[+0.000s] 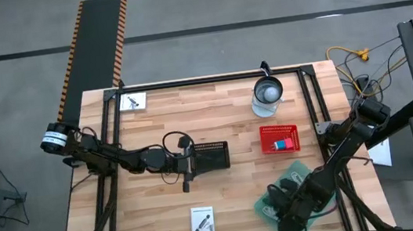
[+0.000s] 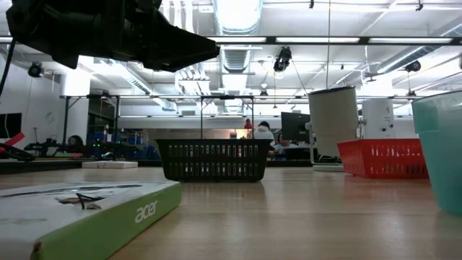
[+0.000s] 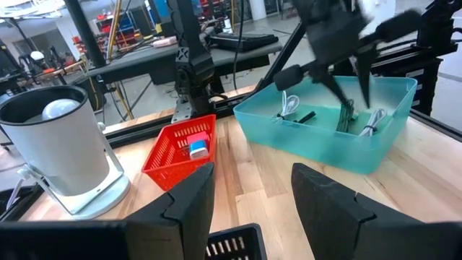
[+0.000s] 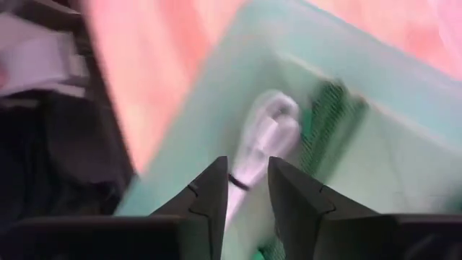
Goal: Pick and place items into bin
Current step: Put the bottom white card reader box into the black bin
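Observation:
The teal bin (image 1: 298, 169) stands at the table's near right, also in the left wrist view (image 3: 317, 141). In it lie coiled white cables (image 3: 289, 105), a dark stick (image 3: 307, 115) and a green strip (image 3: 346, 115). My right gripper (image 4: 247, 166) hangs nearly closed over the bin, pointing steeply down at one white cable (image 4: 263, 137) beside the green strip (image 4: 328, 115); it holds nothing. My left gripper (image 3: 253, 177) stands open and level at mid-table, just over the left edge of a black basket (image 1: 210, 156). White boxes lie at the far left (image 1: 134, 101) and near edge (image 1: 202, 222).
A red basket (image 1: 279, 138) with a small pink and blue thing (image 3: 198, 146) stands just beyond the bin. A white cylinder device (image 1: 269, 94) is at the far right. A black metal frame (image 1: 210, 79) runs along the table's far edge and sides.

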Available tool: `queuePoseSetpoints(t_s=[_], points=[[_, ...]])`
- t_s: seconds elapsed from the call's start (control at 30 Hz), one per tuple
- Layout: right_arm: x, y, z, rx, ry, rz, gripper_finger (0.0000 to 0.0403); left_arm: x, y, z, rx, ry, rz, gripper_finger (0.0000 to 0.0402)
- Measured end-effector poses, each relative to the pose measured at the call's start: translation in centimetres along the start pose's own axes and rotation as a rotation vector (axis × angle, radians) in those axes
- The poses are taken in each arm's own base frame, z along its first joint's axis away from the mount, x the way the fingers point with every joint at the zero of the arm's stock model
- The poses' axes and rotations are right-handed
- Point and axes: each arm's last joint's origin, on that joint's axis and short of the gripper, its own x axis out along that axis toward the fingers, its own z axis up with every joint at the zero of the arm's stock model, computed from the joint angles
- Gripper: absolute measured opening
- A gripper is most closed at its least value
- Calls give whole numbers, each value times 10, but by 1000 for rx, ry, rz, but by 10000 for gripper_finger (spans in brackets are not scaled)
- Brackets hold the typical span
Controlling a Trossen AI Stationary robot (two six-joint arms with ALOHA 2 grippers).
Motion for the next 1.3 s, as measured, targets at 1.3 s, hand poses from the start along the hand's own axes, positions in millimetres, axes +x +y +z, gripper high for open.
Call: queuePoseSetpoints(t_s=[1.3], points=[[-13,-47,144,-917,-693,211,85,0,0,0,-1,0,0,169]])
